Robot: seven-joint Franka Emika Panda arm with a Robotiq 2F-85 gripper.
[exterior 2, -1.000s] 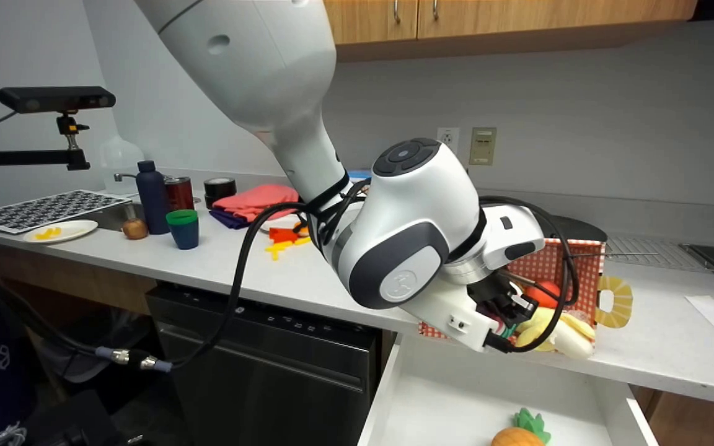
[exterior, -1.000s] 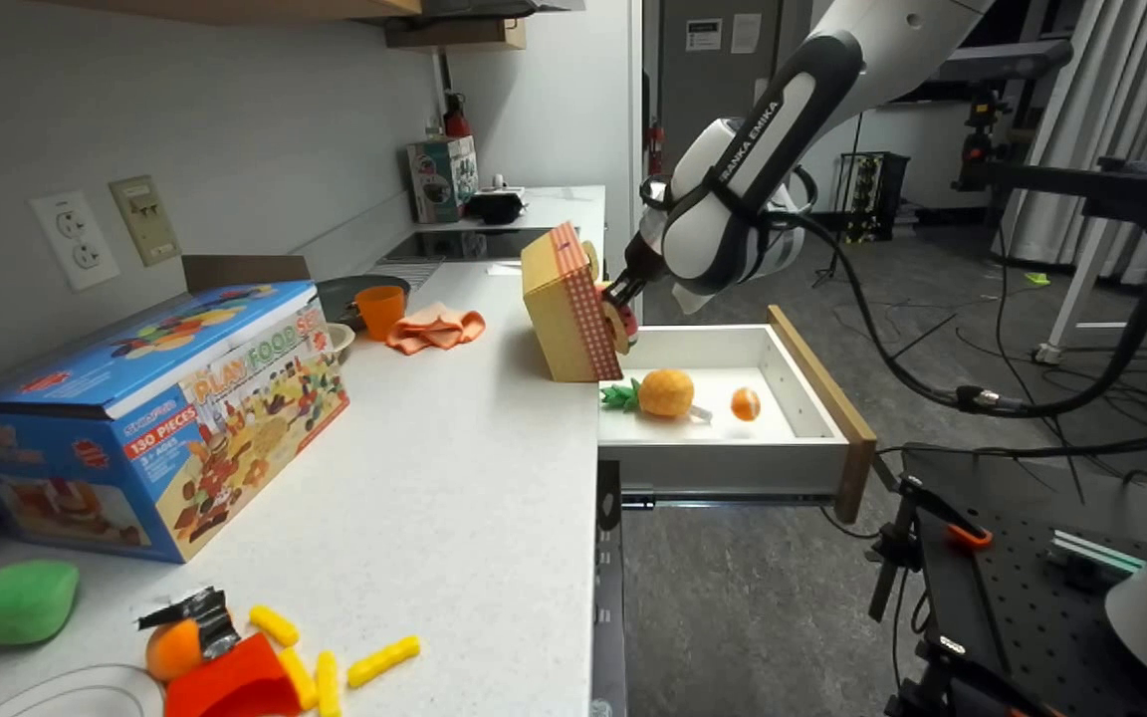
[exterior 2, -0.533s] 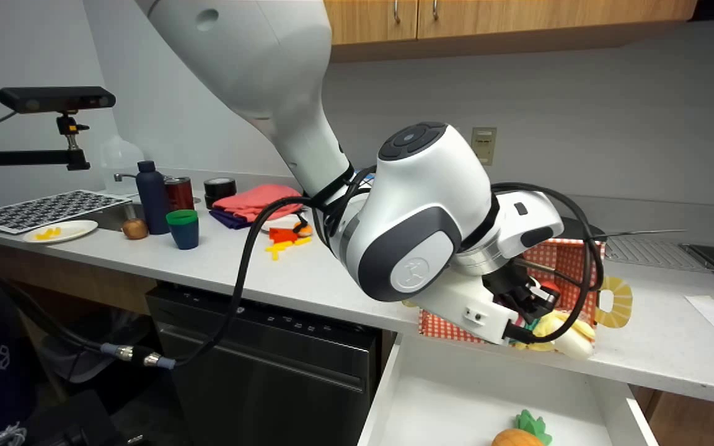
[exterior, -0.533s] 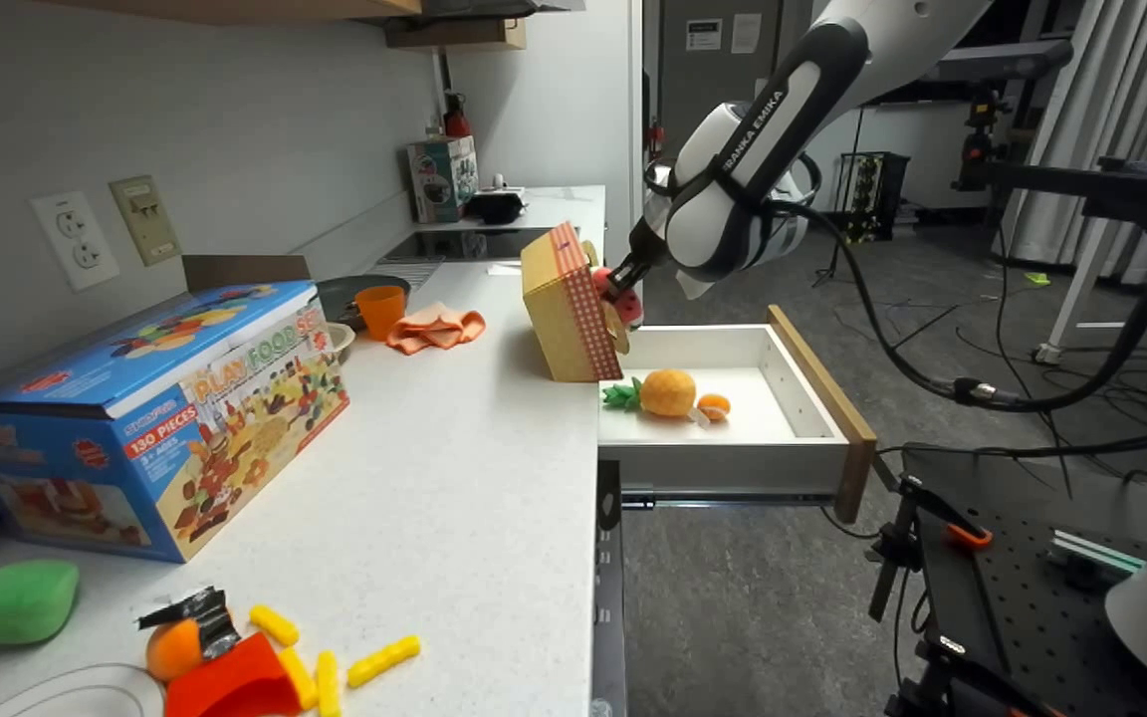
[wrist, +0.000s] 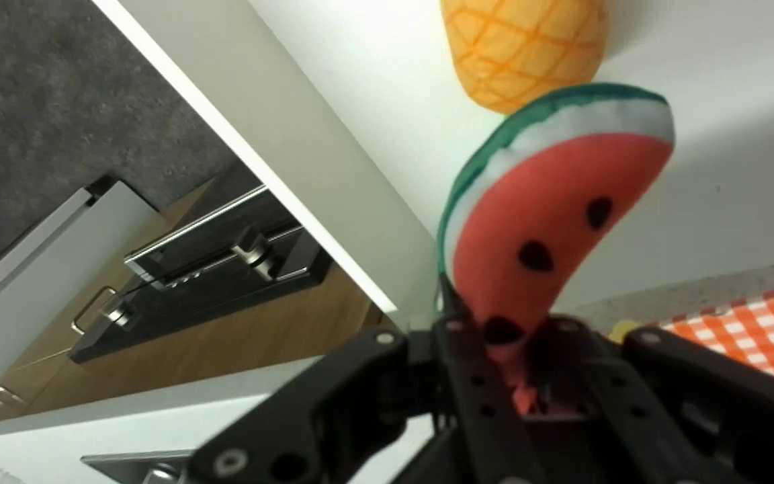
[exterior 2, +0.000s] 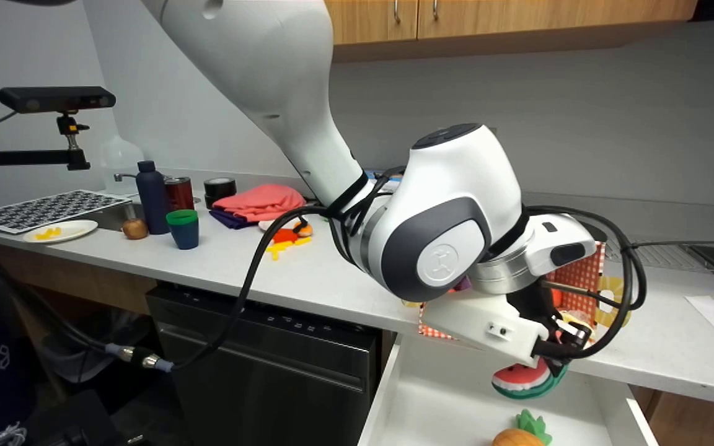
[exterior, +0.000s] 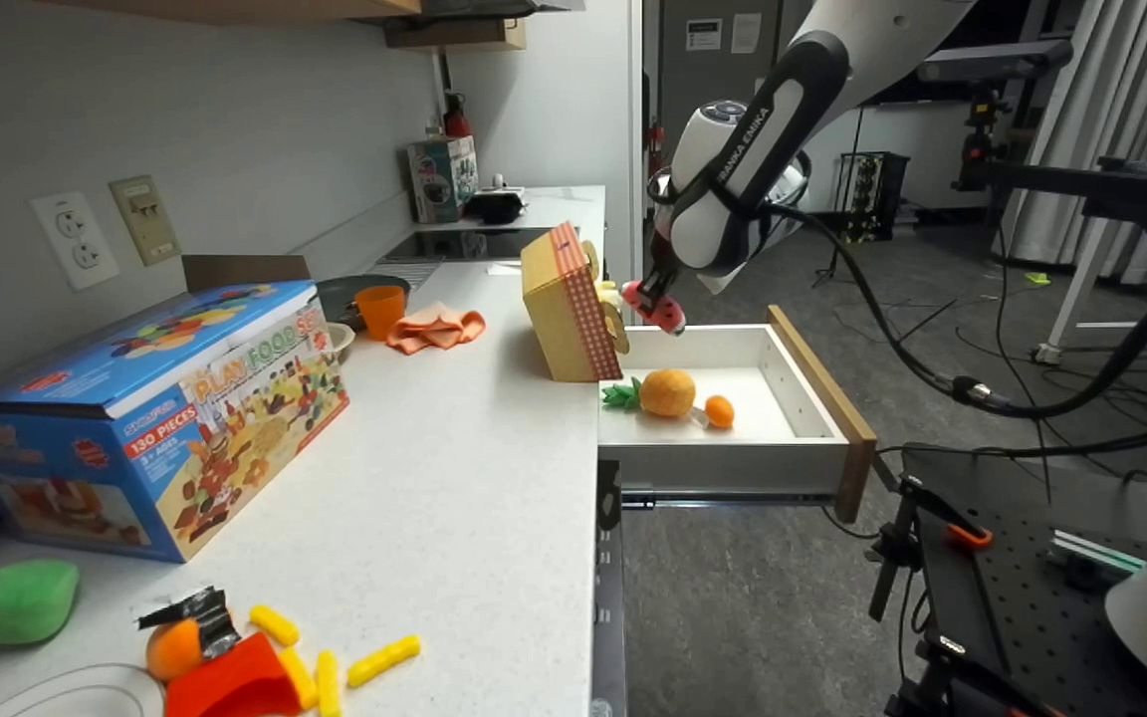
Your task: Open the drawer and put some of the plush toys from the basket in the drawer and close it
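Observation:
The drawer (exterior: 723, 466) stands open below the counter, its white floor (exterior 2: 425, 402) visible. An orange pineapple toy with green leaves (exterior: 667, 393) lies in it, also seen in the wrist view (wrist: 525, 47). A small orange toy (exterior: 720, 411) lies beside it. My gripper (exterior: 655, 289) is opening but still holds a watermelon-slice toy (wrist: 548, 208) by one end. The toy hangs above the drawer, in front of the basket (exterior: 559, 319). The basket is tipped on its side at the counter edge, opening towards the drawer. Yellow (exterior 2: 580, 321) and red (exterior 2: 556, 297) toys show in it, partly hidden by my arm.
A large blue toy box (exterior: 225, 428), an orange cup (exterior: 381, 309) and an orange cloth (exterior: 434, 329) stand on the counter. A green toy (exterior: 21, 602) and plastic fries (exterior: 384, 662) lie at its near end. A dark bottle (exterior 2: 154, 198) and cup (exterior 2: 183, 229) stand further along.
My gripper has drawn the watermelon toy out of the basket to above the drawer. The small orange toy in the drawer has rolled closer to the pineapple. The basket has not moved.

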